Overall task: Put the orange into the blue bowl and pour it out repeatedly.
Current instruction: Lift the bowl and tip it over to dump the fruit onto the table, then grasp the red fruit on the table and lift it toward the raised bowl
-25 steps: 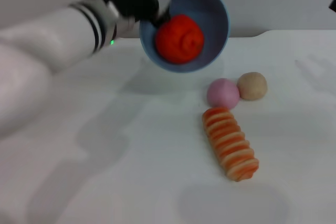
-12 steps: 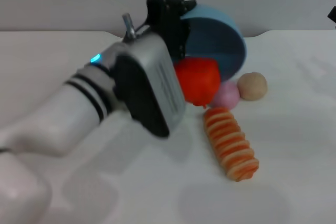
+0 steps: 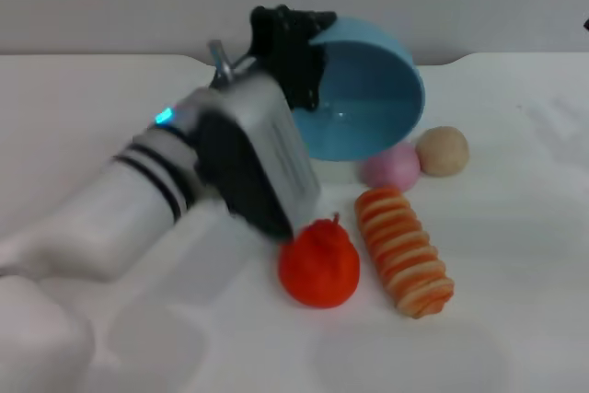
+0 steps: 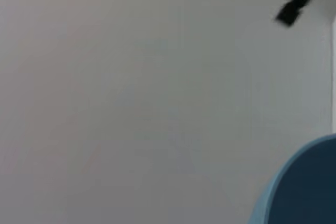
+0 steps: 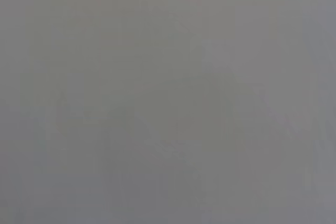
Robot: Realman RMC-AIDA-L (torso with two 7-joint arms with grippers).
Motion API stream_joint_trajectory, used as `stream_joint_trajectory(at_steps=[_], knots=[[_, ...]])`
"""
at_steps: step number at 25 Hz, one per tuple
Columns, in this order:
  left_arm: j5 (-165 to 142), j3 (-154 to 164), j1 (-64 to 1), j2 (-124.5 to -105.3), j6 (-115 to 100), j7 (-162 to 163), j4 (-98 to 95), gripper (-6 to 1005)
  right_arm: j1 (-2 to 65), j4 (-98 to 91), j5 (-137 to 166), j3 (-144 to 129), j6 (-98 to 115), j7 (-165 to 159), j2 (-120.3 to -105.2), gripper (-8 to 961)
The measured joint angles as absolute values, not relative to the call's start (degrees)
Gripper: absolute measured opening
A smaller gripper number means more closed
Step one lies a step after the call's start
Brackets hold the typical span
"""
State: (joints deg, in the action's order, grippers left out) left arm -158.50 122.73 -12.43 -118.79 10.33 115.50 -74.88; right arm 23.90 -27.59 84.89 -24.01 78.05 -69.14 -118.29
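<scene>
Left gripper (image 3: pixel 287 48) clamps the rim of the bowl (image 3: pixel 368 103), holding it tipped on its side in the air, opening facing the camera, nothing inside. Orange (image 3: pixel 319 263) lies on the table (image 3: pixel 515 246) below-left of the bowl, just beside the striped roll (image 3: pixel 405 251). Pink ball (image 3: pixel 390 166) and tan ball (image 3: pixel 442 151) sit under the bowl's right edge. Right gripper out of sight.

Red-orange orange (image 3: pixel 318 264) resting on table, empty blue bowl (image 3: pixel 368 98) tipped sideways above

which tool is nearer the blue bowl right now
Left. The left tool grips the tipped blue bowl at its rim. The right tool is out of view, so its position is unknown.
</scene>
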Motion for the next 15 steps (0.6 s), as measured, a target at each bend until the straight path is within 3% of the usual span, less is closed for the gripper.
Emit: stream_joint_trajectory(at_steps=[8,15], knots=[[-144.67,108.04,-22.12,-118.42,-17.64,129.76,-77.55,-1,23.51,-28.00,85.94,-24.68,76.73,-75.65,-117.52,490],[-143.91,95.17,-32.14,-118.23,-37.35,145.31,-73.46,0,26.14,-33.08,102.89,-28.36,77.20,-96.49,-115.53,489]])
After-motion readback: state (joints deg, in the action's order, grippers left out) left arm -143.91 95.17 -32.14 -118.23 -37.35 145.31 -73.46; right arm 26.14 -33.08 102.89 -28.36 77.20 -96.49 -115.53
